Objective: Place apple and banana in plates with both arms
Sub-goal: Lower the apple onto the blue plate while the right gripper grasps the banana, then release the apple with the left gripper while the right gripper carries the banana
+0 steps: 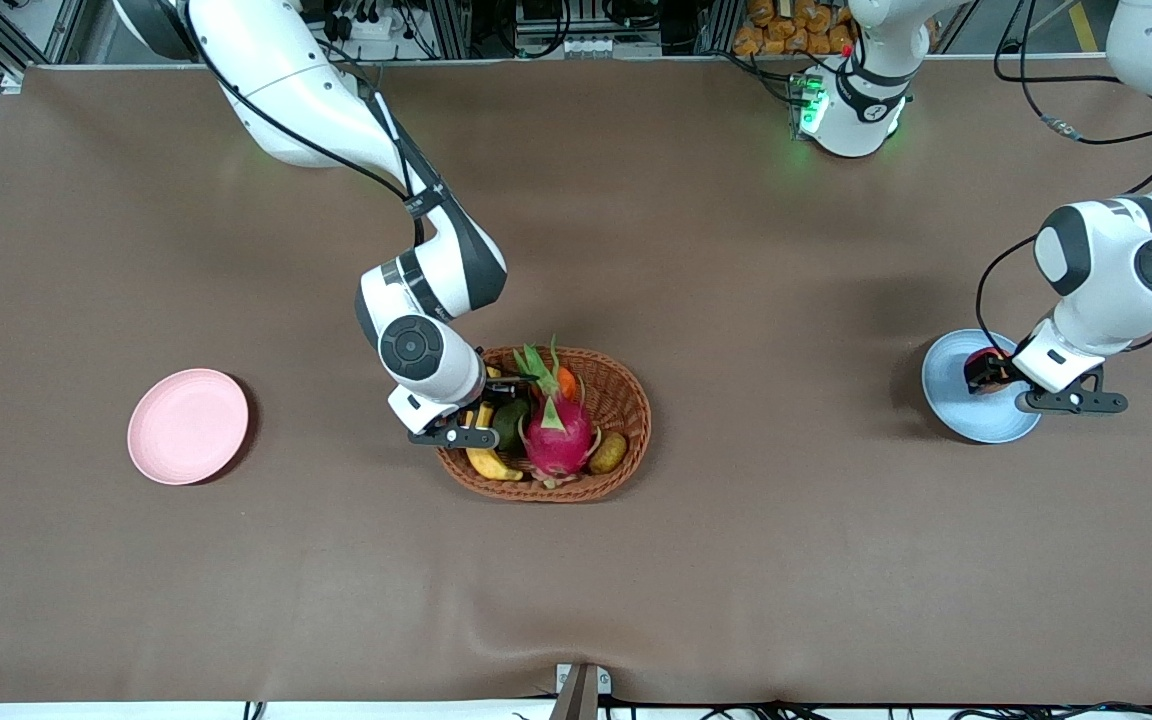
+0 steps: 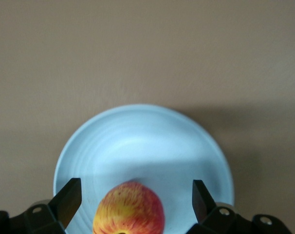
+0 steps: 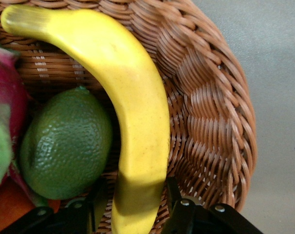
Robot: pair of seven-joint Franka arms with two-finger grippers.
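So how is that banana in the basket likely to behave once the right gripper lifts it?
The banana looks stiff and smooth, so it should hold its curve but may slip. The right gripper straddles it near one end, so the long free part could swing or droop. It leans on the wicker basket wall beside the green fruit, which may drag slightly.

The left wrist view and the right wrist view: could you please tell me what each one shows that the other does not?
Only the left wrist view shows the apple over the light blue plate, sitting between the left gripper and its open jaws, with gaps on both sides.

Only the right wrist view shows the banana in the wicker basket, beside a green fruit, with the right gripper set astride the banana.

Both show brown table and black jaws.
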